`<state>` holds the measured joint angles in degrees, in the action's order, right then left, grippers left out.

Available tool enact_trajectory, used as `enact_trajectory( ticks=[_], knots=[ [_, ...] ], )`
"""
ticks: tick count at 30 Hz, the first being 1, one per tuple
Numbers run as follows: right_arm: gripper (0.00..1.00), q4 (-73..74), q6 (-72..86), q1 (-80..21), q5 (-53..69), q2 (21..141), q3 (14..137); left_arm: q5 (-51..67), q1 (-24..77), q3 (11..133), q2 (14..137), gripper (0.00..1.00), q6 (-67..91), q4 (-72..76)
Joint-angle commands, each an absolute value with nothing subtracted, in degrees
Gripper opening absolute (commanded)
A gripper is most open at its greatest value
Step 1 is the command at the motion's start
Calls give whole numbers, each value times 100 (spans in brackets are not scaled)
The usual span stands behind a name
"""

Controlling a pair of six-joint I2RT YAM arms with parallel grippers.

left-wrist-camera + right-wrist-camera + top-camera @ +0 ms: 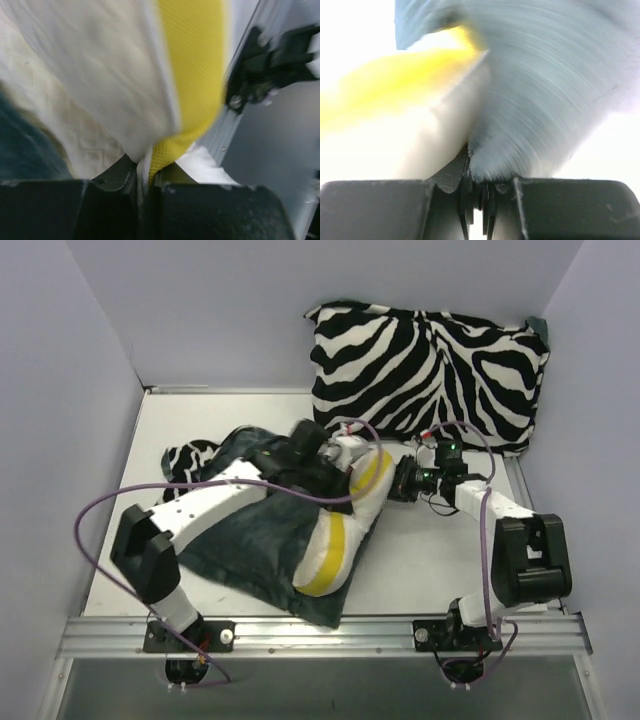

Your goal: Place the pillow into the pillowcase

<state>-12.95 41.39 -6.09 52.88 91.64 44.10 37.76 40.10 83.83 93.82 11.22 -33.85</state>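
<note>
Both closed tight; left gripper (145,172) pinches pillow (95,70) edge; right gripper (477,182) pinches pillowcase (550,85) plush

1 zebra cushion (430,375) stands, perhaps propped, against the back wall (220,310).

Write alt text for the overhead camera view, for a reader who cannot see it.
The left gripper and right gripper meet at the far end of a cream pillow with yellow bands. The pillow lies across a dark teal pillowcase on a white table; a zebra-print cushion leans against the back wall.
</note>
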Motion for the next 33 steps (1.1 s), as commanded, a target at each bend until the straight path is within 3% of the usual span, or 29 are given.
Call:
enact_trajectory(
  ticks=[1, 4, 11, 23, 26, 27, 33],
  knots=[
    [0, 894, 2506, -755, 5880, 8367, 4685, 47, 5360, 8034, 9965, 0, 377, -4044],
    [0, 967, 2522, -914, 5889, 8507, 4606, -886, 5414, 8217, 10834, 0, 1088, -3753],
    [0, 1774, 2014, -475, 5985, 8552, 4333, -2925, 4879, 9325, 12768, 0, 1846, -4579],
    [0, 3760, 117, 500, 5906, 8893, 4719, -4542, 3129, 7886, 11963, 0, 1275, -4500],
    [0, 3999, 44, 379, 6116, 9166, 5009, -4283, 3076, 7813, 11874, 0, 1082, -4535],
    [0, 3990, 44, 282, 6117, 9237, 5166, -3515, 3137, 7813, 11804, 0, 951, -4535],
    [0, 3701, 553, -185, 6284, 9966, 6080, -2059, 4981, 7716, 10926, 2, 27, -4350]
  ],
)
